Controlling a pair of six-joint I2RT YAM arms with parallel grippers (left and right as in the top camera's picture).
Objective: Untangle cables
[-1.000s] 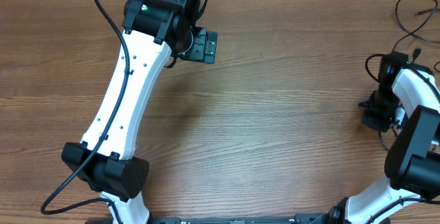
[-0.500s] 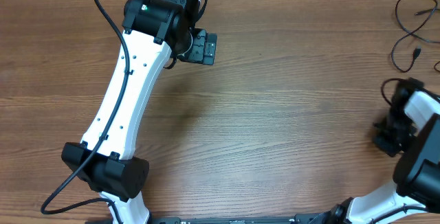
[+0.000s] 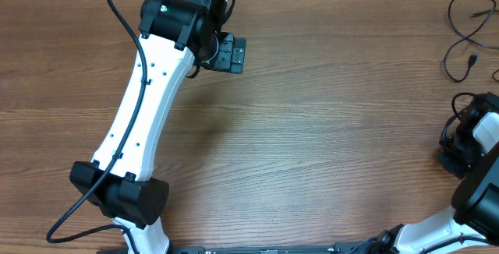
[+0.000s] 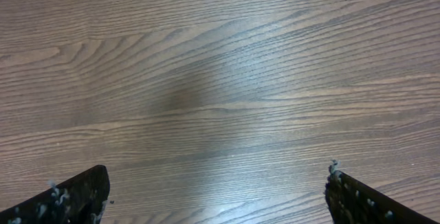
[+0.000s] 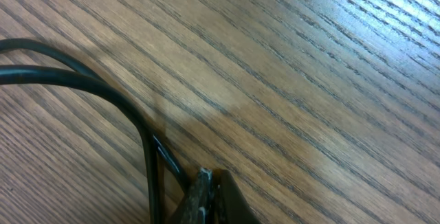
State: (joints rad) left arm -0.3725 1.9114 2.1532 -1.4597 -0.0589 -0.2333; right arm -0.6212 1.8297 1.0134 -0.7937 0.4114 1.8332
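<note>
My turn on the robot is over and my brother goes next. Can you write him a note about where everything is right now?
Left claw: open, empty, over the bare wooden table.
Right claw: shut, low at the table's right edge. A black cord runs right up to its tips; pinched or not, I cannot tell.
Cables: loose loops at the far right corner.
Done: no tight bundle in view.
Left: the loops look overlapped, so probably spread them apart.

No writing, label, brand mark or number can be read anywhere, neither on the desk [image 3: 327,129] nor on the cables [image 3: 472,59].
</note>
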